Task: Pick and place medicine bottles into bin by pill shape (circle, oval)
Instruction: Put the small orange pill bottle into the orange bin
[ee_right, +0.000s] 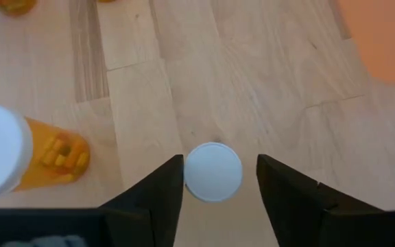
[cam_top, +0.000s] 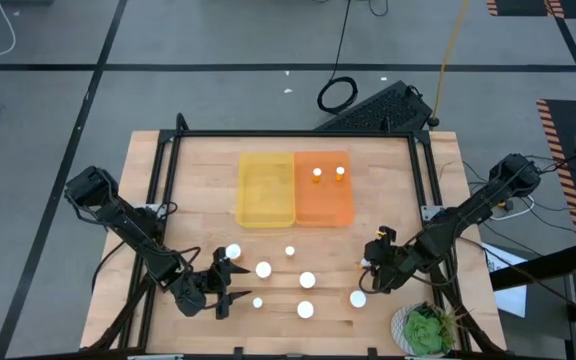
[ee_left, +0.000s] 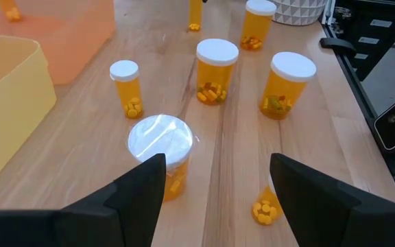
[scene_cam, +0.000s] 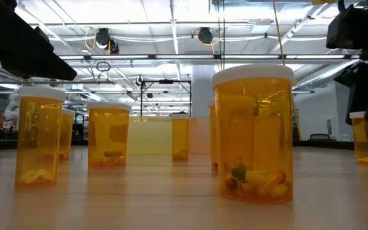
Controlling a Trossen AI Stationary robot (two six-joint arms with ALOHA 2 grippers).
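- Two small amber bottles with white caps (cam_top: 328, 172) stand inside the translucent orange plastic bin (cam_top: 324, 203).
- Right gripper (ee_right: 213, 180), fingers spread, straddles a white-capped amber bottle (ee_right: 213, 171) nearer than that bin.
- Left gripper (ee_left: 214, 189), fingers spread, hovers farther left.

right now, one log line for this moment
left tool open near large-cap bottle | right tool open over small bottle | orange bin holds two bottles

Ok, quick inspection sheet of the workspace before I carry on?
Surface: wooden table, bare around the bins.
Job's things: two bottles in the orange bin; yellow bin holds none; eight bottles standing in front.
Clutter: potted plant at a table corner.
Grippers: left gripper open beside a bottle; right gripper open over a white cap.
Cables: coil on the floor.
Surroundings: keyboard behind the table.
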